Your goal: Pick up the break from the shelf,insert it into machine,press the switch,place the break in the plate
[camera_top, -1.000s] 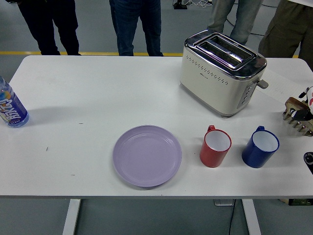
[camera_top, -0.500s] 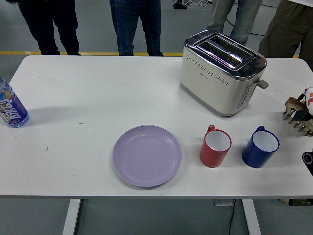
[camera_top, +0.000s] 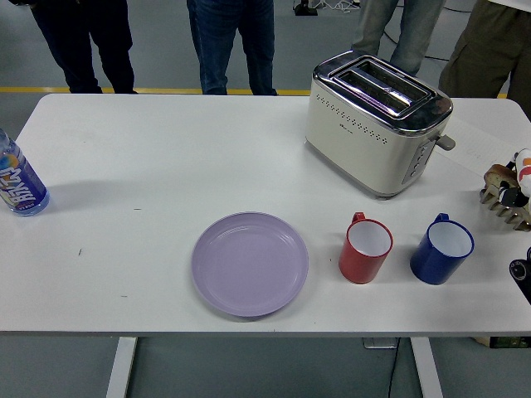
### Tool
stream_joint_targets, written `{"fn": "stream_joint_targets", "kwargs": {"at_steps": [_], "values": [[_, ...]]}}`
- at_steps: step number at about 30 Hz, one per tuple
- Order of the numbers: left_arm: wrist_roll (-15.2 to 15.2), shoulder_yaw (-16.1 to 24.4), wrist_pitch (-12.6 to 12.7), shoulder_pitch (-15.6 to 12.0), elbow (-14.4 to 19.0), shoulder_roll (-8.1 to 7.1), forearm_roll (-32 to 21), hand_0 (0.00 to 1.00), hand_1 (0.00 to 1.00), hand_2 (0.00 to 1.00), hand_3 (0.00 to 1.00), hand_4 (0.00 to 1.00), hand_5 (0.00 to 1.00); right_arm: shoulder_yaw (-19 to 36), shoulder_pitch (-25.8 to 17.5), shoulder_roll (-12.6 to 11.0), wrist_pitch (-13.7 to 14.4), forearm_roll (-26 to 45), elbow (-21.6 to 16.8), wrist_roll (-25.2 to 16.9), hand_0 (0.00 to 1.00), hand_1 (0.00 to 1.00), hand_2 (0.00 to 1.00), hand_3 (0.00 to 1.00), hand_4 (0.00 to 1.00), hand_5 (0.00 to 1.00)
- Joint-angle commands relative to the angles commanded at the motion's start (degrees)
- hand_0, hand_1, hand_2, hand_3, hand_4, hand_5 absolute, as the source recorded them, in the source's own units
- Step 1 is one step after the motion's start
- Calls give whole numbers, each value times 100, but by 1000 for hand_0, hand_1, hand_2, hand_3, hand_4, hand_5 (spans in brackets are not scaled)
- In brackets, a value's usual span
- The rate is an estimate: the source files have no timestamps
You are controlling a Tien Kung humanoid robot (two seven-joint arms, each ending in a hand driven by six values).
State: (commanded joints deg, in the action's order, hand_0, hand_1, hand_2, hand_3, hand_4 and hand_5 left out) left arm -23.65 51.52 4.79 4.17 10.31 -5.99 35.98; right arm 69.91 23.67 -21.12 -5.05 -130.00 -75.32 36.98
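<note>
A white table (camera_top: 149,149) fills most of the view, its near edge running along the bottom with pale legs showing beneath; behind it lies a grey floor (camera_top: 158,50) crossed by a yellow line (camera_top: 166,89), and several people (camera_top: 232,41) stand at the far side, seen only from the legs down. Far right on the table stands a cream and chrome toaster (camera_top: 377,124), its two slots facing up and its lever on the right end; near it, towards the near edge, a red mug (camera_top: 365,249) and a blue mug (camera_top: 441,249) stand side by side, apart from each other; a lilac plate (camera_top: 250,264) lies bare near the middle, left of the red mug. A blue-labelled bottle (camera_top: 18,178) stands at the left edge. At the right edge a wooden rack (camera_top: 504,199) holds what may be the bread, too cropped to tell. A black part of the right hand (camera_top: 523,272) shows at the right edge; whether its fingers are apart or together cannot be told.
</note>
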Motion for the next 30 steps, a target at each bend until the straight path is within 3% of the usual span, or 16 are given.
{"fn": "stream_joint_targets", "kwargs": {"at_steps": [30], "values": [[10, -2, -13, 45, 0, -9, -28, 362, 473, 619, 731, 597, 998, 46, 123, -164, 177, 0, -85, 0, 279, 355, 511, 549, 462, 2]]}}
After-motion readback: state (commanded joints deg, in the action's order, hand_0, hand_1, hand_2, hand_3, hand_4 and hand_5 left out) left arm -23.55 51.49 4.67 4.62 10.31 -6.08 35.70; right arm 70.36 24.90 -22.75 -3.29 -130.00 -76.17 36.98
